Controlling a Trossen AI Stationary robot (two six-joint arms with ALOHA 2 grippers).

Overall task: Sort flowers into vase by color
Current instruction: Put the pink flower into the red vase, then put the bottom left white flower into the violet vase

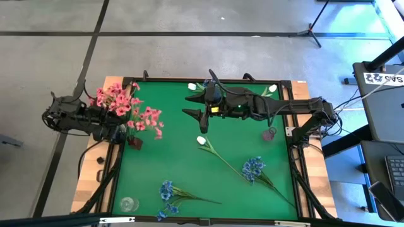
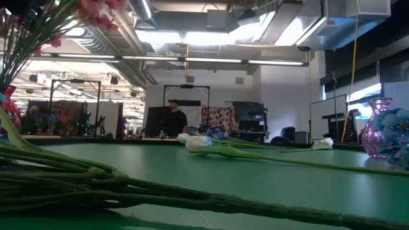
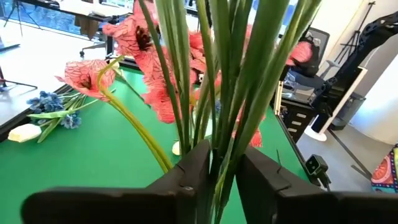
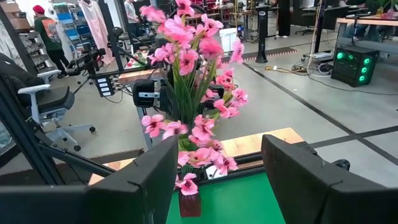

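A bunch of pink blossom sprigs (image 1: 129, 110) stands upright with its stems in a small dark red vase (image 4: 189, 203) at the table's left edge. My left gripper (image 3: 225, 155) is shut on their green stems, reaching in from the left. My right gripper (image 1: 192, 105) hovers open over the far middle of the table, facing the pink bunch (image 4: 193, 81) and touching nothing. A white tulip (image 1: 201, 140) and two blue sprigs (image 1: 253, 168) (image 1: 167, 191) lie flat on the green mat. Two more white buds (image 1: 191, 86) (image 1: 272, 89) lie at the far edge. My left gripper pinches several green stems (image 3: 214, 134) of the pink flowers together between its two fingers (image 3: 196, 168). It comes level from the table's left side, and the fingers lie across the upright stems. The blossoms spread above the hold, and the stems run down into the dark red vase.
A pink glass vase (image 1: 269, 133) stands near the right edge, and a clear glass vase (image 1: 128, 203) near the near-left corner. A black frame (image 1: 297, 85) rims the green mat. Bare mat lies at the centre. A person (image 2: 174, 118) stands in the room beyond.
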